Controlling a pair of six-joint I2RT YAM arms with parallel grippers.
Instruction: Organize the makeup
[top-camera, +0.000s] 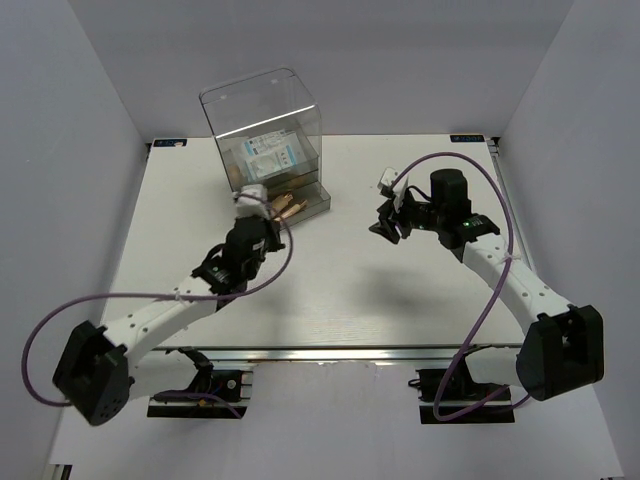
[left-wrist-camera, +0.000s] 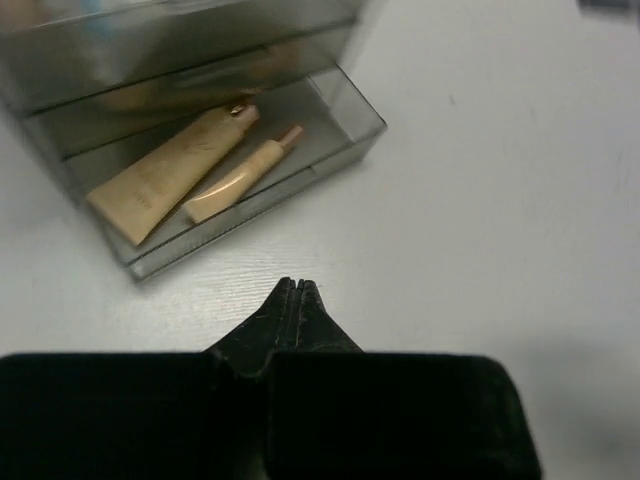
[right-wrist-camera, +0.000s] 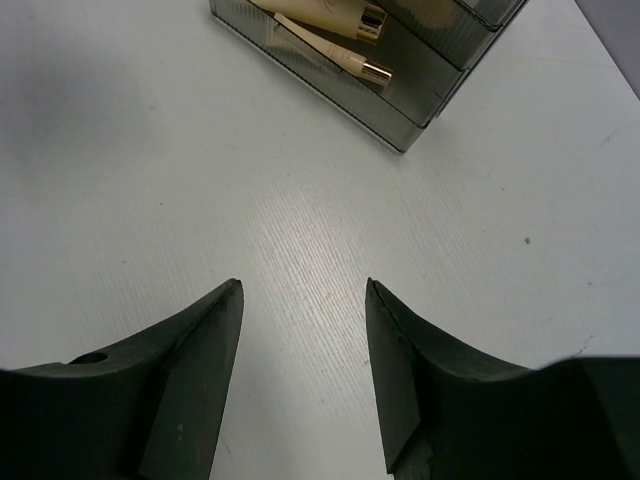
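A tan cone-shaped tube and a thin tan stick lie side by side in the pulled-out bottom drawer of the clear box. Both also show in the right wrist view, the tube and the stick. White-and-blue packets sit inside the box's upper part. A peach shape shows behind the box wall; I cannot tell whether it is a sponge. My left gripper is shut and empty, just in front of the drawer. My right gripper is open and empty above bare table, right of the box.
The drawer's front right corner juts out toward the table's middle. White table lies between the two arms. Grey walls enclose the table at the back and sides.
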